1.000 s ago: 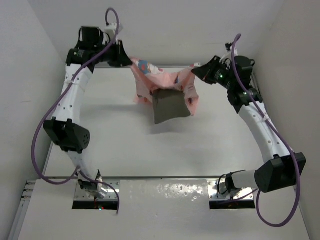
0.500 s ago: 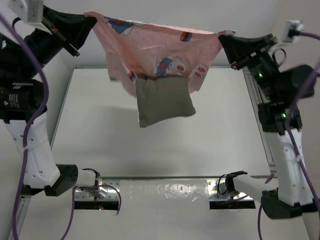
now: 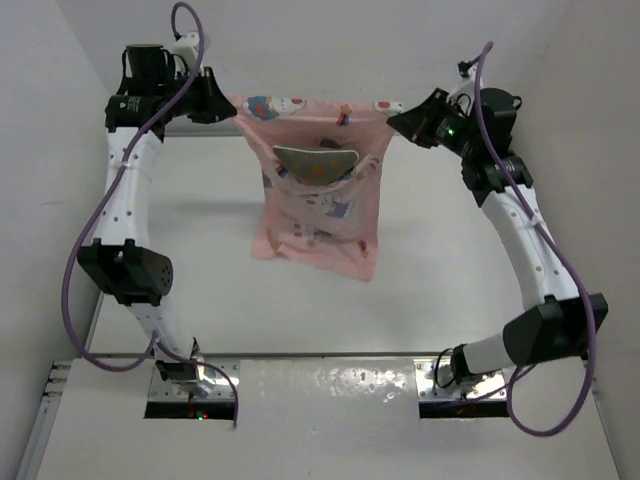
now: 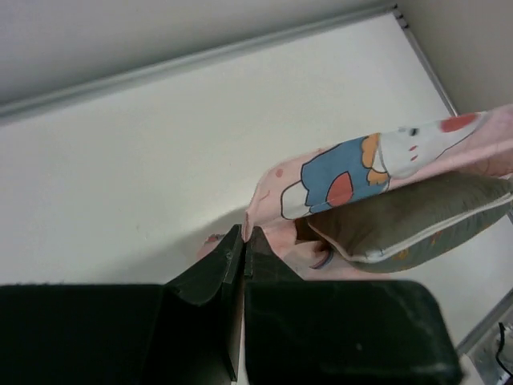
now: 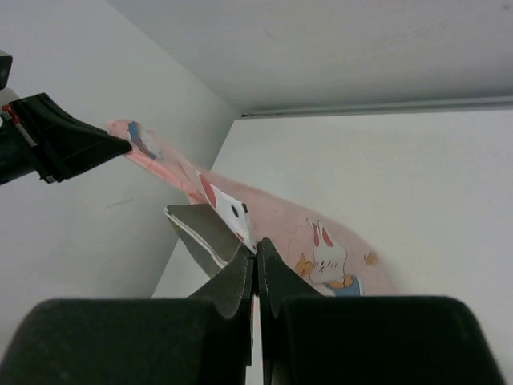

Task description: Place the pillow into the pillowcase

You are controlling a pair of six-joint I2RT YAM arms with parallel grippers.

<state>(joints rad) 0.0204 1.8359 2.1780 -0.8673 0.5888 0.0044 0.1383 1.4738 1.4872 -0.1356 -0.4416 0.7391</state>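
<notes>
Our left gripper (image 3: 230, 106) and right gripper (image 3: 394, 119) pinched the hanging pillowcase (image 3: 322, 222) by its top corners. We judged the pillow (image 3: 315, 163) only partly inside, with a broad part still showing.

pillowcase (image 3: 318, 215) hanging mid-span, open table (image 3: 200, 270) either side, wall (image 3: 330, 60) close behind
</notes>
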